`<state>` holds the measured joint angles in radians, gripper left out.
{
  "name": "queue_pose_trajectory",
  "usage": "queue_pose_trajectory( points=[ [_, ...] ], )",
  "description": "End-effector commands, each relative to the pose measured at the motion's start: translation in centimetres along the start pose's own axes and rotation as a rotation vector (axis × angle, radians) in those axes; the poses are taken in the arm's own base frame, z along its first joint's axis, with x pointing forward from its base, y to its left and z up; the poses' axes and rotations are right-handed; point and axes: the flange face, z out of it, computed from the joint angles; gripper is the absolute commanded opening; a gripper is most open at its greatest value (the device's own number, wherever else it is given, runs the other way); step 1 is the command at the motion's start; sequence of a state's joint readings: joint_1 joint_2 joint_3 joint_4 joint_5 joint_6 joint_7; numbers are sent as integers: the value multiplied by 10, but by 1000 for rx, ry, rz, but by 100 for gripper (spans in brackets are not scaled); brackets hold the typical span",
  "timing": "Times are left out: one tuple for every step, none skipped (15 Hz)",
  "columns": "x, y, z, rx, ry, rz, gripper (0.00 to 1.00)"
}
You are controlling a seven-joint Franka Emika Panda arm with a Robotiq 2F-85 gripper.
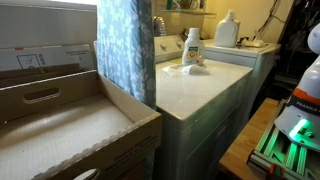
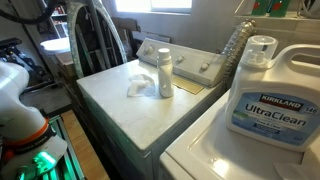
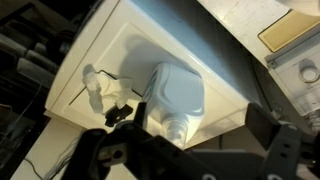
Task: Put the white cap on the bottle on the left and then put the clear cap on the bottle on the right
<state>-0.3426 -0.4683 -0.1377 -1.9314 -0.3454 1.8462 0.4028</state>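
White washer top (image 2: 110,100) is carrying a small bottle (image 2: 165,72); a crumpled white item (image 2: 138,86) seems to be lying just beside it, while the gripper (image 3: 190,150) is hovering above, jaws spread wide

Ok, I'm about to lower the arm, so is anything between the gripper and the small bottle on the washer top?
Nothing visible. In the wrist view the open gripper hangs above the small bottle with only air between them. A white crumpled-looking item lies beside the bottle on the washer top, off the direct line.
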Motion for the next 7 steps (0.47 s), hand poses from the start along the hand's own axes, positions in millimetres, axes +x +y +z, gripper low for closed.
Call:
queue_pose_trajectory(
  points=[
    [-31, 6, -10, 56, 61, -35, 100],
    [-12, -1, -8, 21, 27, -14, 100],
    [-17, 0, -12, 31, 42, -18, 100],
    [-21, 1, -14, 36, 49, -19, 100],
    [-23, 2, -15, 40, 54, -20, 100],
    [-25, 2, -15, 41, 55, -21, 100],
    [-25, 2, -14, 41, 55, -21, 100]
  ],
)
